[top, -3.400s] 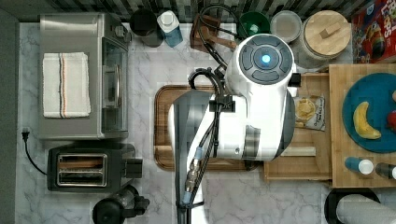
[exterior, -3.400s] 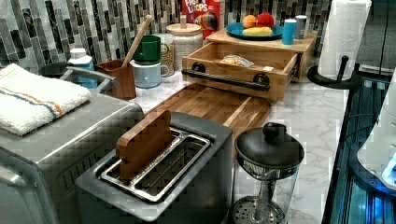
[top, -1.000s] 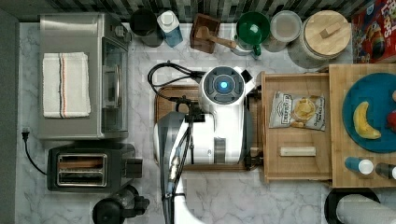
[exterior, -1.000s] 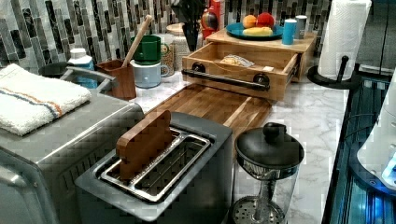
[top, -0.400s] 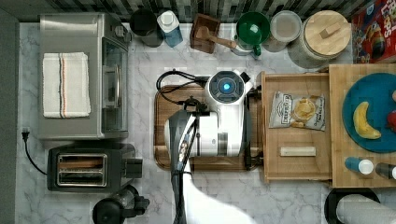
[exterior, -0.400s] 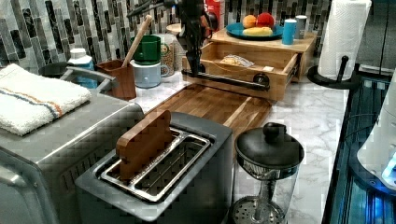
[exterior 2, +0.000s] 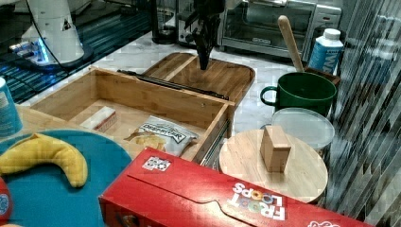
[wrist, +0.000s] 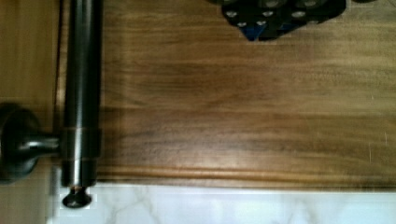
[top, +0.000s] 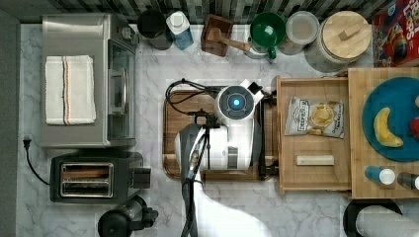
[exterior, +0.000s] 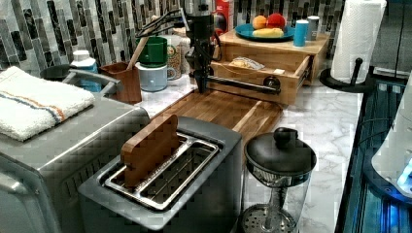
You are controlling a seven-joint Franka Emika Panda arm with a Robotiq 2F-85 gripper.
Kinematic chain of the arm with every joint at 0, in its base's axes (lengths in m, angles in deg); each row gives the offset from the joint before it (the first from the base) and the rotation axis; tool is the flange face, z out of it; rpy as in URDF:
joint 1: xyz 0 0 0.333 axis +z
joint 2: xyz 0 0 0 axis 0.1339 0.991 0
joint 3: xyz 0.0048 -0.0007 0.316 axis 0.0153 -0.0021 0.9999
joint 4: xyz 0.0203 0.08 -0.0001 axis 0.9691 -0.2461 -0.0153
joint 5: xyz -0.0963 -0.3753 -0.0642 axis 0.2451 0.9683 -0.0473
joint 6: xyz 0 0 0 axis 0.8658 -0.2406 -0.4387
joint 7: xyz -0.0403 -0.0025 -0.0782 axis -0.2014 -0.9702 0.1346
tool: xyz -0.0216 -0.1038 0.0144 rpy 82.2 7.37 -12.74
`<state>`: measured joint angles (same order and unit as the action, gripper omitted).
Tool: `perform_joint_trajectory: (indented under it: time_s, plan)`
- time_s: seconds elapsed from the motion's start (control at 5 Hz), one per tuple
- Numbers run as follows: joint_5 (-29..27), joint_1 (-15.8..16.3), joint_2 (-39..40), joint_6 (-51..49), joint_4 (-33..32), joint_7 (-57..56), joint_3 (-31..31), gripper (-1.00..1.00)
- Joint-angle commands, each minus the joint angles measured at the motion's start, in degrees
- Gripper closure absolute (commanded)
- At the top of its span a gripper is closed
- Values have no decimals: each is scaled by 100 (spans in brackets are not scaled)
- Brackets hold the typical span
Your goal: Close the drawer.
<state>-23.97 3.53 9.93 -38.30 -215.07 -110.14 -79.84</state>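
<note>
The drawer is a light bamboo box standing pulled out from under the slab top, with a chip bag and a white bar on its floor. A dark bar handle runs along its front. My gripper hangs upright over the dark wooden board, just beside the handle's far end in the left view, apart from the drawer front. In the right view the gripper tapers to a shut tip holding nothing. The wrist view has the handle next to the board.
A slab top with a blue plate and banana sits above the drawer. A green mug, lidded jars and a cereal box line the back. A toaster oven, toaster, French press and paper towel roll ring the counter.
The arm has shifted away from the drawer in the top view and lowered. In the left view the gripper has come down to the handle's height. The drawer has not moved.
</note>
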Motion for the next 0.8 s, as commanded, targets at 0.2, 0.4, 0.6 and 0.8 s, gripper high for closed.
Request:
perform_joint_trajectory:
  time_s: [0.2, 0.4, 0.6, 0.8]
  plan:
    - [217, -410, 120, -11, 84, -1248, -262, 100]
    - [252, -536, 238, 201, 109, -1550, -420, 100]
    - [155, -602, 256, 104, 174, -1898, -611, 100]
    - [182, -789, 318, -48, 256, -1989, -633, 100]
